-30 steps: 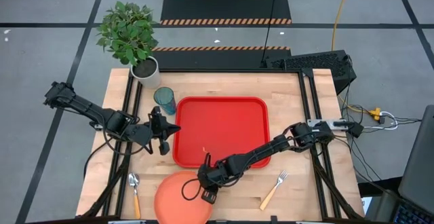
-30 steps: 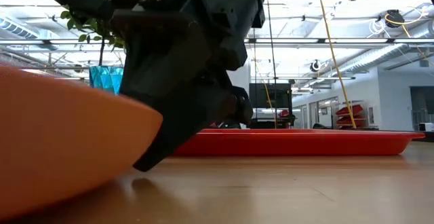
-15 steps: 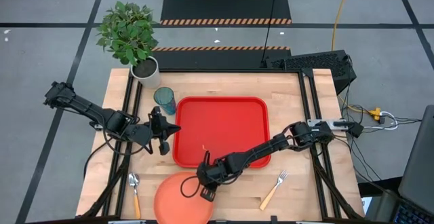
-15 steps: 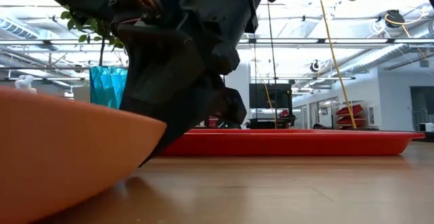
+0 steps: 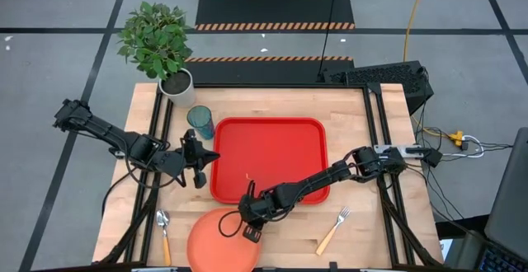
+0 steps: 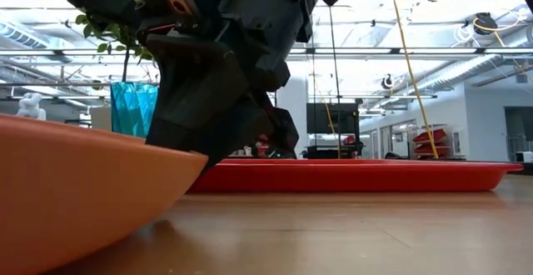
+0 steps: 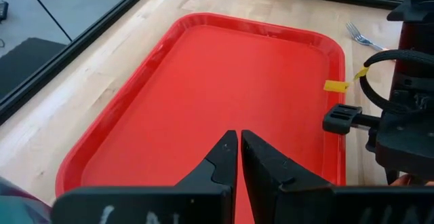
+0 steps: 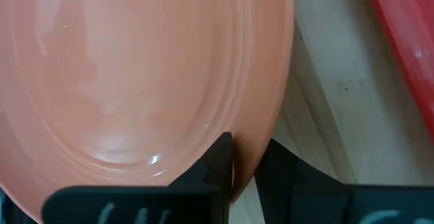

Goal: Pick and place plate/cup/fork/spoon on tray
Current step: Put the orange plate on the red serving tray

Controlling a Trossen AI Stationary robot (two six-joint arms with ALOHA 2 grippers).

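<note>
the large rectangular red plastic tray (image 5: 270,158) lies mid-surface (image 5: 363,231). the translucent teal tumbler cup (image 5: 200,121) stands just off its far left corner, the potted plant (image 5: 162,45) beyond. the round salmon-orange plate (image 5: 219,241) sits at the near edge, the orange-handled spoon (image 5: 163,233) to its left, the wooden-handled fork (image 5: 333,229) to its right.

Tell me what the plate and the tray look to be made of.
Plate: likely plastic, smooth semi-gloss salmon-orange; soft highlights on its face, moulded rings near the rim. Tray: likely plastic too, bright red, matte to satin; rounded moulded corners, one-piece raised rim.
</note>
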